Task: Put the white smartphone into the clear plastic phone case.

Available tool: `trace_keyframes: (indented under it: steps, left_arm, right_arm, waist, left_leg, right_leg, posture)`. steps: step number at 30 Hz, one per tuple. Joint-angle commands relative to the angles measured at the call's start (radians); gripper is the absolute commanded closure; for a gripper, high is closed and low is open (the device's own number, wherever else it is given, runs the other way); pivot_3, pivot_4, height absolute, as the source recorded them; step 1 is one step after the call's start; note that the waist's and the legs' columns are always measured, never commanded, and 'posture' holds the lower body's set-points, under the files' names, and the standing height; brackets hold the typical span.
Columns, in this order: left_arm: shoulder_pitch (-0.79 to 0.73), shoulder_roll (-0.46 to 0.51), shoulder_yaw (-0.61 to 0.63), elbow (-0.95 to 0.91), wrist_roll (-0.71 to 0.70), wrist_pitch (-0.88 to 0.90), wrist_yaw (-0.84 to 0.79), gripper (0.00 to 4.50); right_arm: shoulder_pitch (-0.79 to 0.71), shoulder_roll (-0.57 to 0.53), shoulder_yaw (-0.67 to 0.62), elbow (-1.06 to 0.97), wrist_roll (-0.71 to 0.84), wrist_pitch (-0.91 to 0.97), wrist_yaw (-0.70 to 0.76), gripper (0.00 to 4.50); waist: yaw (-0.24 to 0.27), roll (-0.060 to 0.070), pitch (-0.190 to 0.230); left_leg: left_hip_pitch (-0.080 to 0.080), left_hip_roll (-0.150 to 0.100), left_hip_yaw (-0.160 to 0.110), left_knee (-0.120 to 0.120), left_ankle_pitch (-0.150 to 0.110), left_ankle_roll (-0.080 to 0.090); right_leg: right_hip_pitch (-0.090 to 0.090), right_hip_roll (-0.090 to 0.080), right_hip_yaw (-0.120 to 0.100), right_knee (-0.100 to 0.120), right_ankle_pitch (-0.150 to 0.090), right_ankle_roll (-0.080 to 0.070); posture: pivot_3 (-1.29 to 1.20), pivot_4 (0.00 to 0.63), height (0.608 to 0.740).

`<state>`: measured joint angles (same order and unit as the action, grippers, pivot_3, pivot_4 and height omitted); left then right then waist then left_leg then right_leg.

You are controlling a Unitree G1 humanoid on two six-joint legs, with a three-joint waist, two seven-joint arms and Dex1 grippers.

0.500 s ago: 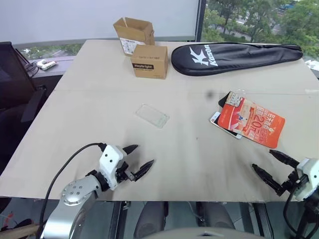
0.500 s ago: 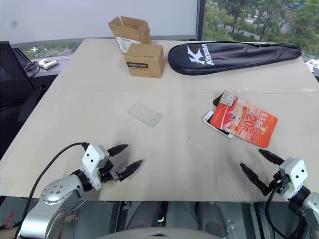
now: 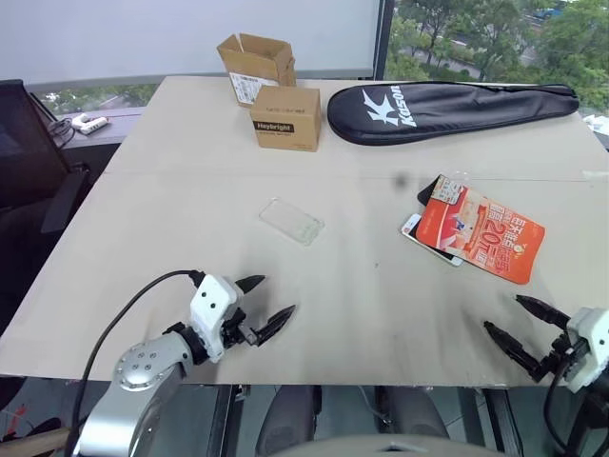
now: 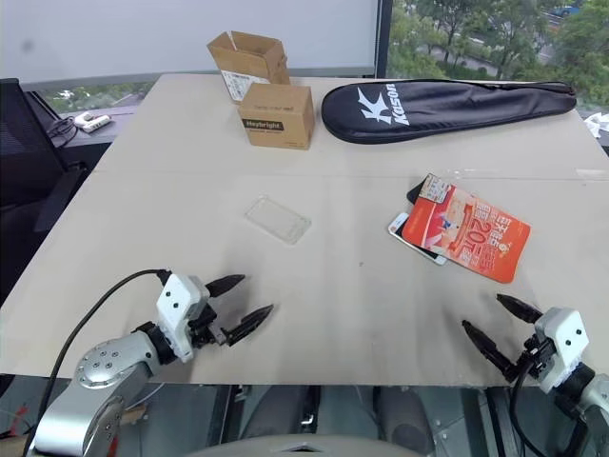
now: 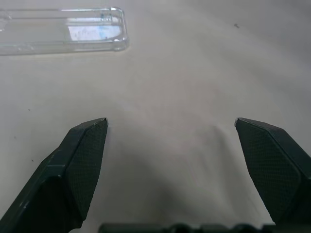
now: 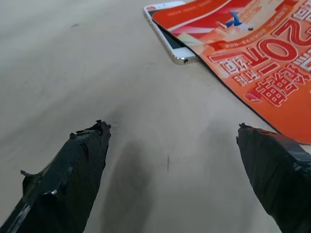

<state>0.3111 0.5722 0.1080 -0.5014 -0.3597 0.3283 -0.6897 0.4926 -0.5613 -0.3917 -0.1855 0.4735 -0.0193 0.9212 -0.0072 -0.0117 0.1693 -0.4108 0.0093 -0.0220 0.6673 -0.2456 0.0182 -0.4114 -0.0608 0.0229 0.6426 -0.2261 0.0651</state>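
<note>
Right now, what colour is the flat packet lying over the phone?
Orange-red with white print; the flat packet shows best in the right wrist view.

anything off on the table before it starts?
Yes: the phone lies mostly buried under the orange packet, one long side showing. The case lies in the open, apart from it. Nothing spilled or broken.

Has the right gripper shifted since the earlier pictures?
Yes, slightly: the right gripper sits a little farther from the orange-red packet, toward the table's near edge.
</note>
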Motion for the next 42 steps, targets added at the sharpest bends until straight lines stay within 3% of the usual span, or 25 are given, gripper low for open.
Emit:
trace_keyframes:
  steps: [1, 11, 17, 23, 28, 37, 41, 42]
  left_arm:
    - [-0.008, -0.011, 0.005, -0.029, -0.015, -0.006, 0.008, 0.08]
    - [-0.035, -0.024, 0.002, -0.035, -0.067, 0.006, -0.027, 0.08]
    - [-0.13, 0.021, 0.012, -0.105, -0.259, 0.083, -0.13, 0.08]
    - [-0.303, 0.059, 0.018, -0.134, -0.378, 0.169, -0.13, 0.08]
    - [-0.344, 0.103, 0.01, -0.133, -0.355, 0.201, -0.114, 0.08]
    - [-0.357, 0.145, 0.009, -0.143, -0.346, 0.243, -0.083, 0.08]
    - [-0.352, 0.15, 0.004, -0.144, -0.338, 0.237, -0.088, 0.0]
    - [-0.348, 0.151, 0.004, -0.143, -0.335, 0.236, -0.09, 0.0]
  right_arm:
    - [-0.013, -0.027, -0.029, -0.016, 0.027, 0.026, 0.006, 0.0]
    - [-0.118, -0.05, -0.027, -0.004, 0.03, 0.084, -0.024, 0.0]
    - [-0.486, -0.096, 0.026, 0.165, -0.041, 0.188, -0.163, 0.0]
    - [-0.859, -0.17, 0.175, 0.483, -0.115, 0.28, -0.057, 0.0]
    - [-1.104, -0.186, 0.309, 0.827, -0.257, 0.235, 0.002, 0.0]
    - [-1.343, -0.184, 0.444, 1.199, -0.393, 0.255, 0.207, 0.0]
    - [-1.396, -0.179, 0.455, 1.255, -0.422, 0.253, 0.254, 1.02]
    - [-1.403, -0.177, 0.452, 1.26, -0.422, 0.255, 0.269, 1.6]
  waist:
    - [0.0, 0.0, 0.0]
    - [0.0, 0.0, -0.001]
    - [-0.007, 0.0, -0.001]
    - [-0.004, 0.001, 0.0]
    - [-0.009, 0.0, 0.0]
    - [-0.01, 0.0, 0.0]
    - [-0.011, 0.0, 0.0]
    - [-0.011, 0.0, 0.0]
  left_leg:
    - [0.0, 0.0, 0.0, 0.0, 0.0, 0.0]
    - [0.0, -0.001, 0.0, 0.0, 0.0, 0.0]
    - [0.003, -0.001, 0.007, 0.001, 0.0, 0.0]
    - [0.009, 0.0, 0.011, -0.001, -0.001, 0.001]
    - [0.011, 0.001, 0.013, -0.002, -0.001, 0.002]
    - [0.011, 0.001, 0.015, -0.003, -0.001, 0.002]
    - [0.011, 0.001, 0.015, -0.003, -0.001, 0.002]
    - [0.011, 0.001, 0.015, -0.003, -0.001, 0.002]
  right_leg:
    - [0.0, 0.0, 0.0, 0.0, 0.0, 0.0]
    - [0.0, 0.0, 0.0, 0.0, 0.0, 0.0]
    - [0.002, 0.001, 0.003, 0.001, 0.001, -0.001]
    - [0.008, 0.005, 0.005, 0.0, 0.001, -0.001]
    - [0.008, 0.006, 0.008, -0.001, 0.002, -0.001]
    - [0.006, 0.006, 0.009, -0.001, 0.004, 0.002]
    - [0.006, 0.006, 0.009, -0.001, 0.003, 0.002]
    - [0.006, 0.006, 0.009, -0.001, 0.003, 0.002]
  posture:
    - [0.0, 0.15, 0.74]
    - [0.0, 0.15, 0.74]
    - [0.0, 0.15, 0.74]
    - [0.0, 0.15, 0.74]
    - [0.0, 0.15, 0.74]
    - [0.0, 0.15, 0.74]
    - [0.0, 0.15, 0.74]
    - [0.0, 0.15, 0.74]
